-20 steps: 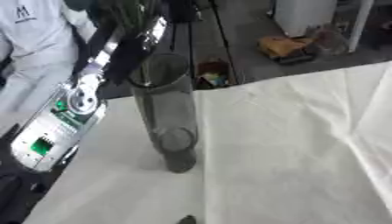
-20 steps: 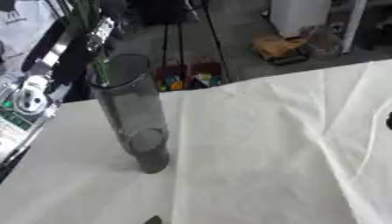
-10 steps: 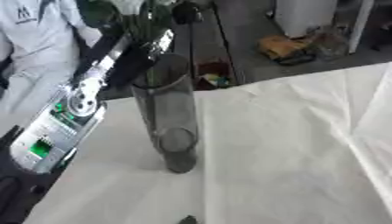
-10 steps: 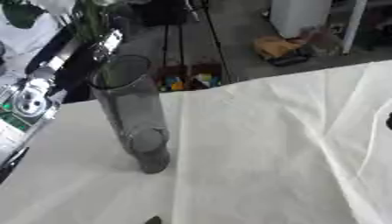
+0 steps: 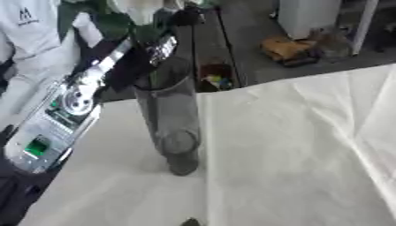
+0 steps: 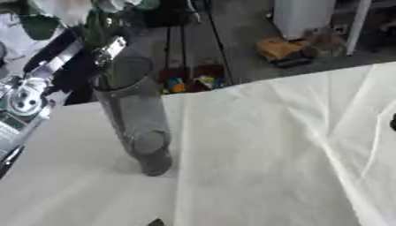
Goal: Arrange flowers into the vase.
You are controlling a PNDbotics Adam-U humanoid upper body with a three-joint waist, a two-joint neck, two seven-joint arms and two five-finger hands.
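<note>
In the left eye view, a tall grey translucent vase (image 5: pixel 172 123) is seen standing upright on the tabletop (image 5: pixel 294 154), which is covered by a creased white cloth. The vase is placed left of centre. The robot's left arm (image 5: pixel 58 119) is brought in from about 8 o'clock and runs up toward 12 o'clock, past the vase's left side. Its left hand (image 5: pixel 133 66) is found at the vase's rim, at roughly 11 o'clock from the vase's middle. A green stem with a pale flower (image 5: pixel 139 13) is seen above the hand, with the stem leading down toward the vase's mouth. The fingers are blurred and dark; whether they are clamped on the stem cannot be told. A small dark shape (image 5: pixel 190 222) is seen at the lower edge, at 6 o'clock.

In the right eye view, the same vase (image 6: pixel 138 119) is shown, with the green stem (image 6: pixel 94 31) rising from its mouth toward 12 o'clock. A dark shape (image 6: pixel 391 122) is cut by the frame at 3 o'clock; what it is cannot be told.
</note>
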